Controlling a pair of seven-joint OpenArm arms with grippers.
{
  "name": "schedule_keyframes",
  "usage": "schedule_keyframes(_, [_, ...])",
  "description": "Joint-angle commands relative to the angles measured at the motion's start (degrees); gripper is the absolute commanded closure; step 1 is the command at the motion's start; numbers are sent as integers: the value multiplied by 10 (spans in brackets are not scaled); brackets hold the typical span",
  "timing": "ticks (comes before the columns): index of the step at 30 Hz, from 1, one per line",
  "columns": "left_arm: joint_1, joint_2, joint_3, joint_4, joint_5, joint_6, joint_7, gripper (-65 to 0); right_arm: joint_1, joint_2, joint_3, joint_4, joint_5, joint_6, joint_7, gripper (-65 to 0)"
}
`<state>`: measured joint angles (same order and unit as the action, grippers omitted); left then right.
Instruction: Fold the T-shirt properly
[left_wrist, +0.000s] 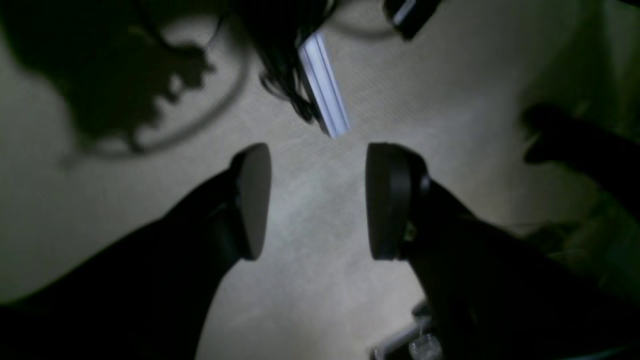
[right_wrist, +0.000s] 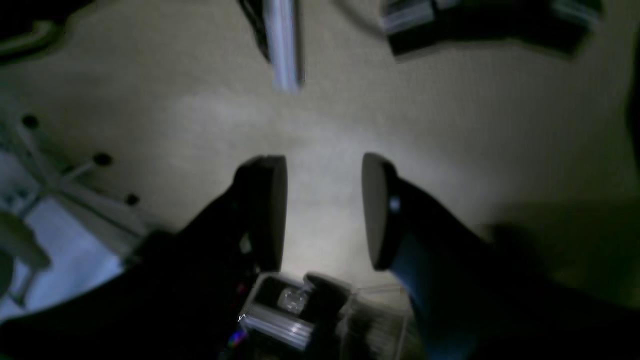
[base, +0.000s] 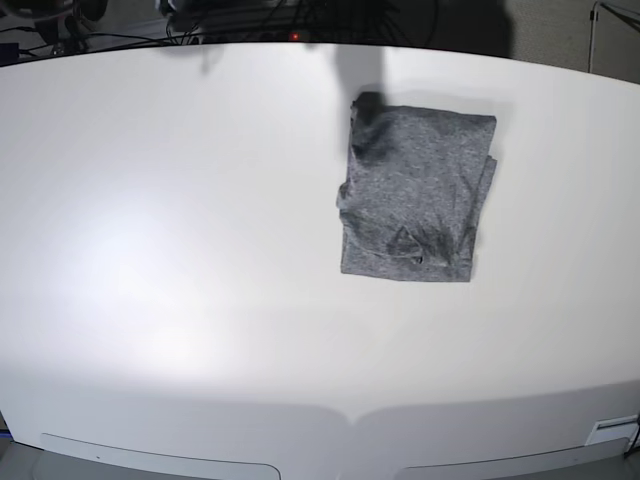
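Here, a heather-grey T-shirt (base: 417, 192) lies folded into a compact rectangle on a white table (base: 180, 250), right of centre and toward the far edge in the base view. No arm appears over the table in that view. Each wrist camera looks down at a pale carpeted floor (left_wrist: 450, 100). The left gripper (left_wrist: 317, 200) has its two dark pads parted with nothing between them. The right gripper (right_wrist: 324, 210) is likewise spread apart and empty.
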<state>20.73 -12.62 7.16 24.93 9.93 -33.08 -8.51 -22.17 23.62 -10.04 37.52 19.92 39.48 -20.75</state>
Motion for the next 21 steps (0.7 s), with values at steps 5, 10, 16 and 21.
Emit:
schedule_keyframes(5, [10, 11, 0, 11, 5, -3, 40, -292, 47, -7, -35, -30, -2, -57, 81, -255])
schedule_keyframes(10, [10, 19, 0, 11, 9, 17, 45, -292, 61, -14, -35, -31, -2, -74, 84, -255])
schedule_keyframes(16, [10, 22, 0, 11, 57, 31, 51, -292, 60, -14, -35, -31, -2, -74, 85, -255])
schedule_keyframes(21, [10, 30, 0, 11, 57, 31, 62, -292, 60, -9, -35, -31, -2, -73, 100, -255])
